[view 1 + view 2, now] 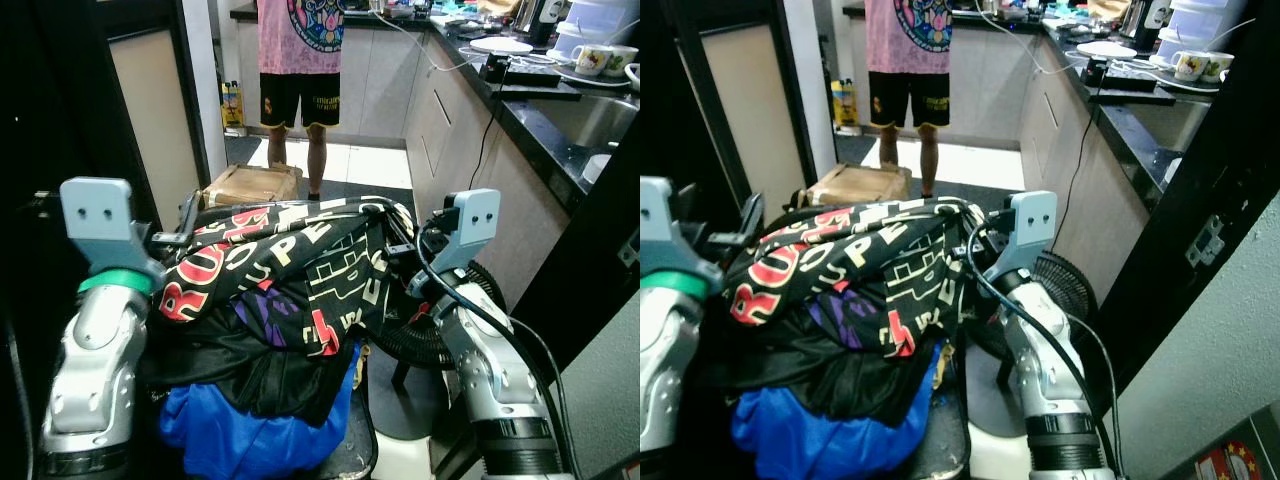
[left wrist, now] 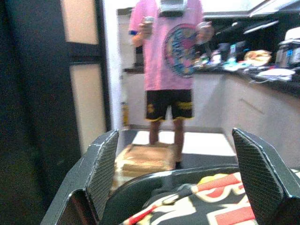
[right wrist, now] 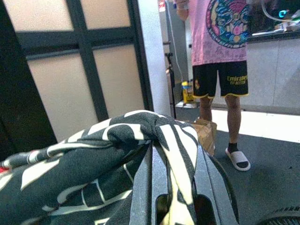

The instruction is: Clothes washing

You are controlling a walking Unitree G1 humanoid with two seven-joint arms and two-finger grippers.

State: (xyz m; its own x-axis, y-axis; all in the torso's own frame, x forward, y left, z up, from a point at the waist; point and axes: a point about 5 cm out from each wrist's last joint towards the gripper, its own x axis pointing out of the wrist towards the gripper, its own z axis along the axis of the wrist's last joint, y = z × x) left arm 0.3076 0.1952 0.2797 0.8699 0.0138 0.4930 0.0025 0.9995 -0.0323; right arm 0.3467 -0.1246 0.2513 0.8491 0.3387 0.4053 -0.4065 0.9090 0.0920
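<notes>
Nearest to my head camera, a crumpled bright blue fabric garment (image 1: 250, 430) lies at the bottom of the clothes pile, under a black fabric garment (image 1: 255, 375). On top sits a black cloth printed with red and cream letters (image 1: 290, 265), draped across the full width between both arms. Left gripper (image 2: 178, 187): I see its two black fingers (image 2: 105, 168) spread wide apart, both by the printed cloth's left end, gripping nothing. Right gripper (image 3: 171, 187): fingers pressed together, pinching a fold of the printed cloth at its right edge. Ahead on the dark floor rests a brown cardboard box (image 1: 252, 185). Behind it stands a person in a pink shirt and black shorts (image 1: 298, 60). A black floor fan (image 1: 440, 330) stands beside the right arm.
</notes>
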